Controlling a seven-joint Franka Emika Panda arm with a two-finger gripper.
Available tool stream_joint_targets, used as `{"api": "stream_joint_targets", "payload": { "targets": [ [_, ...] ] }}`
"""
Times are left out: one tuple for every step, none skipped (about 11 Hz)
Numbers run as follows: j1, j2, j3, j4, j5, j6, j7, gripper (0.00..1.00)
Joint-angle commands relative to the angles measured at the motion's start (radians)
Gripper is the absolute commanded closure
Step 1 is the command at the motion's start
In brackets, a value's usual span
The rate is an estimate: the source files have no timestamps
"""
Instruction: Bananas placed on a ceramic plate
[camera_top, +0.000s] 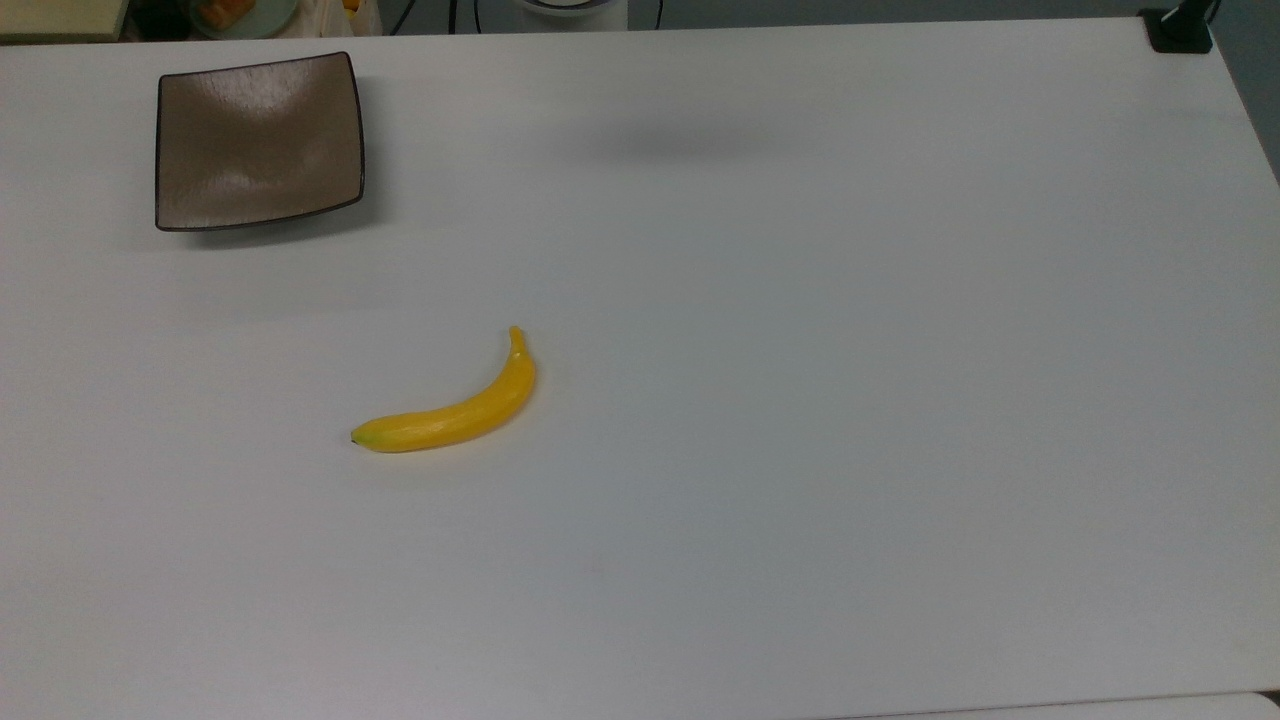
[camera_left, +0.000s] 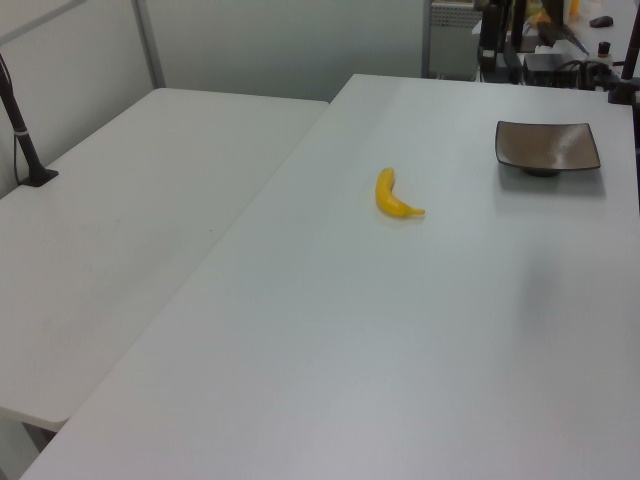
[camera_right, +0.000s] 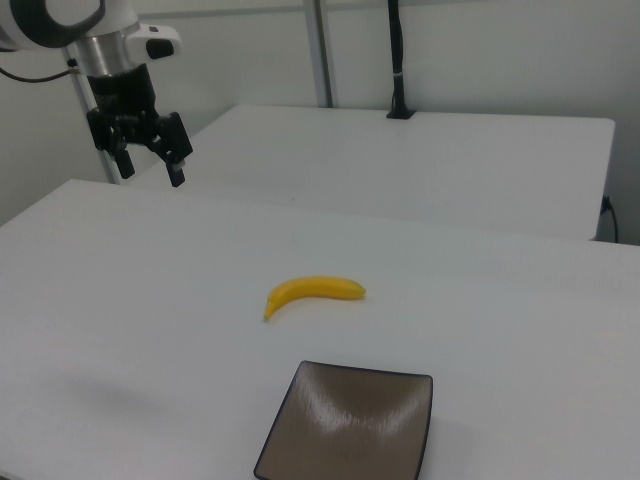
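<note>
Here the banana (camera_top: 455, 415) lies flat on the white table (camera_top: 800, 450), untouched, curved, with its thin stem toward the top view's upper right and its dark tip toward the top view's lower left. The ceramic plate (camera_top: 258, 142) sits bare near the table's far corner at the top view's upper left, well apart from the fruit; in the right view the plate (camera_right: 350, 425) is nearest the camera and the banana (camera_right: 312, 291) lies just beyond it. The gripper (camera_right: 148, 160) hangs high above the table at the right view's upper left, well away from both items, with its two fingers spread apart and nothing between them (a soft shadow on the tabletop in the top view probably marks its position overhead). Judged stage: approach not yet begun, so reach, grasp, carry and release all remain. Likely failure modes, approx. in order: (1) the banana looks glossy and rounded, so a pinch off-centre or along the curve rather than across it could let it squirt out or pivot; (2) a grasp near the slender stem end would leave the heavy body hanging, w/ risk of swinging or dropping in transit; (3) descending too far would press the fingertips into the table; (4) the plate has upturned corners and a shallow dip, so a release near the rim could leave the fruit tipping over the edge, esp. as it is nearly as long as the plate.
</note>
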Motion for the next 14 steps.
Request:
{"api": "stream_joint_targets", "payload": {
  "targets": [
    [0.010,-0.005,-0.033,0.006,0.057,-0.016,0.006,0.00],
    [0.010,-0.005,-0.033,0.005,0.058,-0.016,0.007,0.00],
    [0.010,-0.005,-0.033,-0.001,0.058,-0.019,0.007,0.00],
    [0.010,-0.003,-0.033,-0.003,0.058,-0.024,0.003,0.00],
    [0.010,0.003,-0.031,0.002,0.056,-0.028,0.003,0.00],
    [0.010,0.003,-0.031,0.003,0.056,-0.024,0.006,0.00],
    [0.005,0.003,-0.027,0.003,0.056,-0.031,0.006,0.00],
    [0.005,0.000,-0.027,0.005,0.056,-0.033,0.007,0.00],
    [0.005,-0.002,-0.027,0.005,0.059,-0.030,-0.002,0.00],
    [0.008,-0.002,-0.028,0.005,0.062,-0.031,-0.002,0.00],
    [0.010,0.000,-0.028,0.006,0.062,-0.032,0.004,0.00],
    [0.010,0.002,-0.027,0.009,0.061,-0.032,0.007,0.00],
    [0.010,0.003,-0.027,0.017,0.061,-0.033,0.009,0.00],
    [0.010,0.006,-0.027,0.038,0.061,-0.035,0.039,0.00]
  ]
}}
